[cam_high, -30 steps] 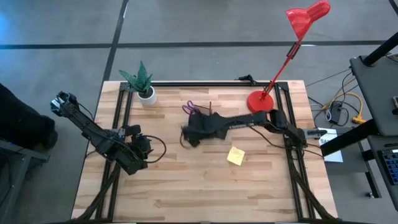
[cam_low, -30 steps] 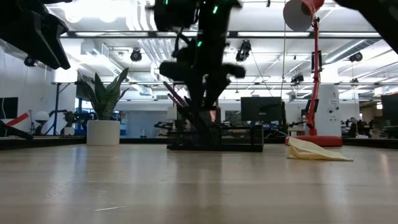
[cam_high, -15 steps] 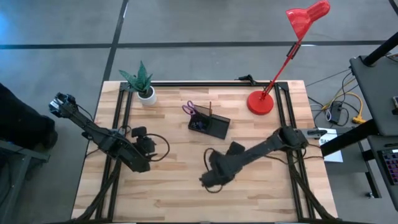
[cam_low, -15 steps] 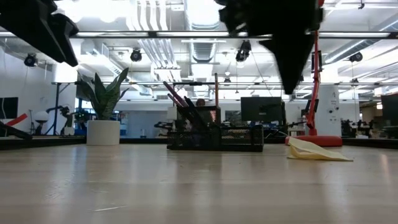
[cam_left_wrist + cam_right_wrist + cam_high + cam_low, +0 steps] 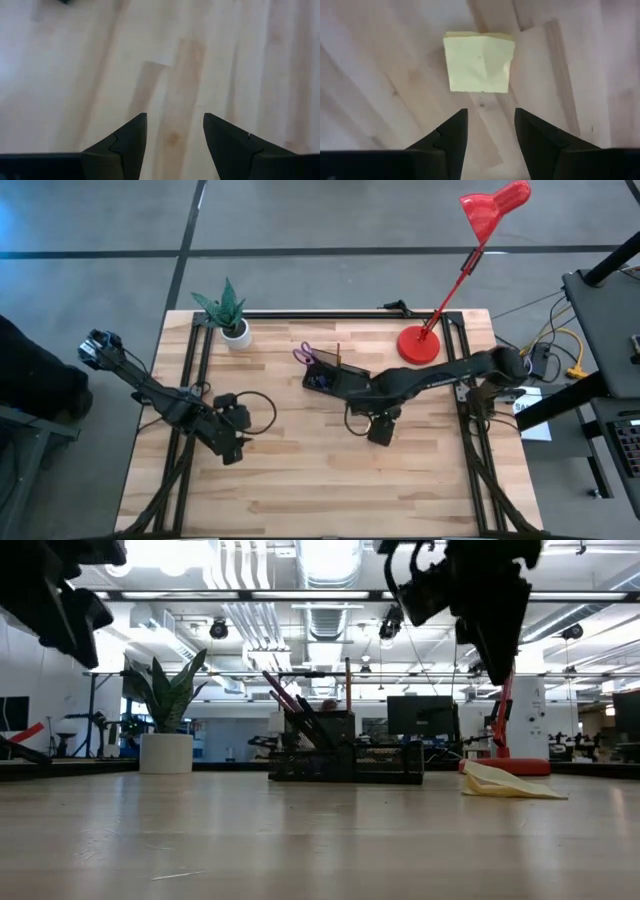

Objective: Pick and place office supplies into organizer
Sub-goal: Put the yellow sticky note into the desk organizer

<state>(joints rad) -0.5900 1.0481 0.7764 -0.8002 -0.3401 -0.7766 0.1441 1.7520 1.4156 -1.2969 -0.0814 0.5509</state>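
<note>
The yellow sticky-note pad (image 5: 479, 62) lies flat on the bare wooden table (image 5: 300, 480), a pale square with one corner curled up and its top sheet slightly creased; seen level from the low view it is a thin wedge (image 5: 510, 783) with a lifted edge, resting on the boards in front of the red lamp base (image 5: 419, 344); the right gripper (image 5: 490, 131) hangs directly above it, its two dark fingers spread apart and empty, the pad lying just beyond their tips and not touched; in the high view the right arm stretches from the table's right edge toward the middle and covers the pad; the organizer (image 5: 337, 381) stands near the far edge at mid-table, a low black tray with a taller smoky section, holding purple-handled scissors (image 5: 303, 353) and an upright orange pencil (image 5: 347, 686) with dark pens leaning beside it; a white pot with a green plant (image 5: 236, 330) sits near the far left corner; the left gripper (image 5: 172, 135) waits over bare wood near the left edge, its fingers parted and holding nothing.
</note>
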